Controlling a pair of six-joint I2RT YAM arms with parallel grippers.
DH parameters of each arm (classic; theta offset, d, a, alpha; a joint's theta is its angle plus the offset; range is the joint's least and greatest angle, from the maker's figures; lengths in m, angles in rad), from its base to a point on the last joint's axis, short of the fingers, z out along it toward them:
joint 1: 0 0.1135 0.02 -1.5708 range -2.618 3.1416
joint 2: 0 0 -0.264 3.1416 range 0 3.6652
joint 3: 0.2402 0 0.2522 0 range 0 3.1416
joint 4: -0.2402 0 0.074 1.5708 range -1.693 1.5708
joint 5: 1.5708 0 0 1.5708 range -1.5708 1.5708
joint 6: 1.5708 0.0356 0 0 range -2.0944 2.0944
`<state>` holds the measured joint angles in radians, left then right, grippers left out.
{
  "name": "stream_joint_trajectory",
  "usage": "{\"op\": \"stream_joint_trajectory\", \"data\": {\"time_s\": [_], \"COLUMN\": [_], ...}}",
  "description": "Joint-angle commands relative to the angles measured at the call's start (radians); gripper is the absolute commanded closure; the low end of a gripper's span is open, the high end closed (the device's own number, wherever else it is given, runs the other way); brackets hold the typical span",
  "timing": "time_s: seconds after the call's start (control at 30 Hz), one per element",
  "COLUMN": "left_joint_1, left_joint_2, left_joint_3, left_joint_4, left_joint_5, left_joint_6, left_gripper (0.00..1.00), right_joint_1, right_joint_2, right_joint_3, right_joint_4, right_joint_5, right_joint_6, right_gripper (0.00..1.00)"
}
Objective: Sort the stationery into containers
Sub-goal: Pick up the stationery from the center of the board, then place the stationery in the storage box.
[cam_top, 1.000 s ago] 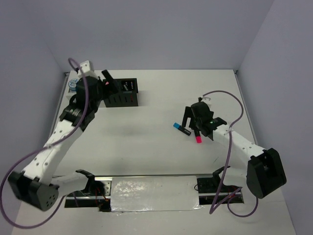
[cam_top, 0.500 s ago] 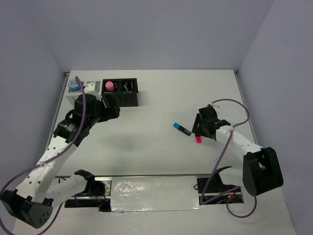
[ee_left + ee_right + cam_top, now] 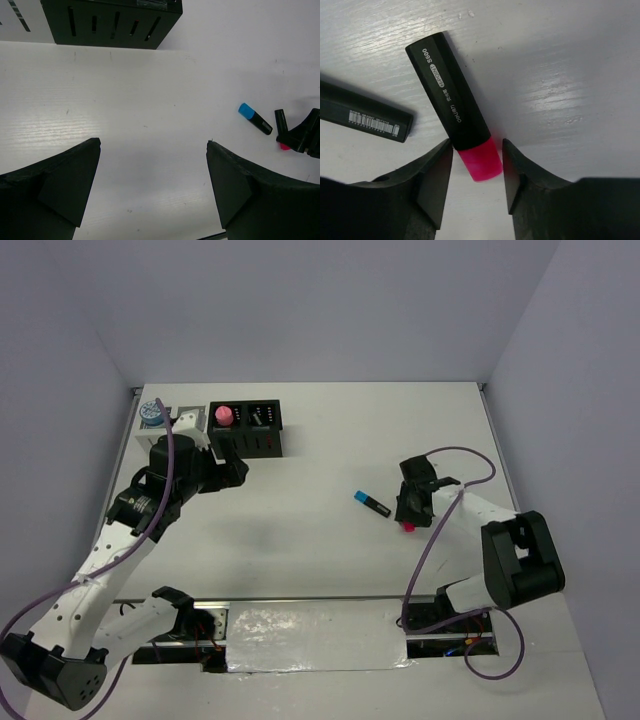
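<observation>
**Pink-capped highlighter [image 3: 407,527] between the fingers of the right end effector [image 3: 408,510]**

White counter [image 3: 320,440] shut in by walls [image 3: 300,310] at left, rear and right. Broad bare stretch across the middle and the rear right. Row of containers [image 3: 215,420] tucked into the rear left corner: two white at the left, two black beside them, slotted sides facing the arms. Plenty of open room between that row and the two highlighters on the right half.

Left arm [image 3: 120,530] stretched toward the black boxes. The left end effector [image 3: 235,465] hangs just in front of them, well apart from the highlighters. From the left wrist, same end effector [image 3: 153,145]: fingers spread wide, nothing between them, bare counter beneath.

Low at the counter on the right, the right end effector, directly over the pink-capped highlighter. From the right wrist, end effector [image 3: 476,145] spread, fingers flanking the pink cap end. Black barrel [image 3: 451,100] pointing away. One finger just beside the barrel; contact impossible to tell.

Blue-capped highlighter [image 3: 371,503] flat on the counter just left of the pink one, apart from it and outside the fingers.

In the containers: a pink-topped item [image 3: 224,416] in the left black box, and a round blue piece [image 3: 150,411] at the far left white box.
</observation>
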<state>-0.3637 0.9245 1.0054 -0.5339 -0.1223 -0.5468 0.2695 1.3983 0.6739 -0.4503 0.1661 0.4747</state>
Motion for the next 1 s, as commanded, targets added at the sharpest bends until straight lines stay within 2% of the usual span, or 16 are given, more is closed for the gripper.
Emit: {"op": "stream_joint_trajectory", "data": {"time_s": [0.0, 0.07, 0.13, 0.17, 0.23, 0.3, 0.33, 0.4, 0.43, 0.5, 0.57, 0.63, 0.8, 0.97], "left_joint_1": [-0.004, -0.004, -0.004, -0.004, -0.004, -0.007, -0.015, -0.032, -0.055, -0.083, -0.138, -0.193, -0.308, -0.351], "left_joint_2": [-0.021, -0.018, -0.016, -0.016, -0.018, -0.018, -0.016, -0.003, 0.007, 0.046, 0.091, 0.129, 0.198, 0.267], "left_joint_3": [0.010, 0.007, 0.001, -0.007, -0.037, -0.080, -0.097, -0.134, -0.142, -0.140, -0.125, -0.111, -0.022, 0.005], "left_joint_4": [0.014, 0.015, 0.026, 0.037, 0.110, 0.191, 0.300, 0.417, 0.522, 0.610, 0.705, 0.745, 0.710, 0.710], "left_joint_5": [0.026, 0.033, 0.062, 0.082, 0.187, 0.289, 0.340, 0.455, 0.479, 0.503, 0.506, 0.481, 0.360, 0.333], "left_joint_6": [0.028, 0.028, 0.016, 0.010, -0.019, -0.053, -0.073, -0.152, -0.182, -0.266, -0.335, -0.372, -0.380, -0.375], "left_gripper": [0.01, 0.01, 0.01, 0.01, 0.01, 0.01, 0.01, 0.01, 0.01, 0.01, 0.01, 0.01, 0.01, 0.03], "right_joint_1": [-0.006, -0.004, -0.004, -0.004, -0.006, 0.002, 0.008, 0.026, 0.066, 0.127, 0.258, 0.348, 0.453, 0.560], "right_joint_2": [0.054, 0.062, 0.045, 0.033, -0.031, -0.091, -0.123, -0.237, -0.277, -0.407, -0.511, -0.553, -0.572, -0.533], "right_joint_3": [0.023, 0.029, 0.027, 0.026, 0.027, 0.035, 0.038, 0.041, 0.041, 0.027, 0.015, 0.003, 0.045, 0.111], "right_joint_4": [-0.025, -0.031, -0.033, -0.033, -0.042, -0.047, -0.051, -0.042, -0.025, 0.019, 0.120, 0.217, 0.275, 0.295], "right_joint_5": [-0.019, -0.013, 0.001, 0.009, 0.038, 0.055, 0.059, 0.052, 0.040, -0.038, -0.091, -0.193, -0.184, -0.168], "right_joint_6": [0.001, 0.002, 0.008, 0.011, 0.010, 0.005, -0.001, -0.011, -0.019, -0.028, -0.025, -0.015, 0.004, -0.010], "right_gripper": [0.53, 0.59, 0.76, 0.78, 0.99, 1.00, 1.00, 1.00, 1.00, 1.00, 1.00, 1.00, 1.00, 1.00]}}
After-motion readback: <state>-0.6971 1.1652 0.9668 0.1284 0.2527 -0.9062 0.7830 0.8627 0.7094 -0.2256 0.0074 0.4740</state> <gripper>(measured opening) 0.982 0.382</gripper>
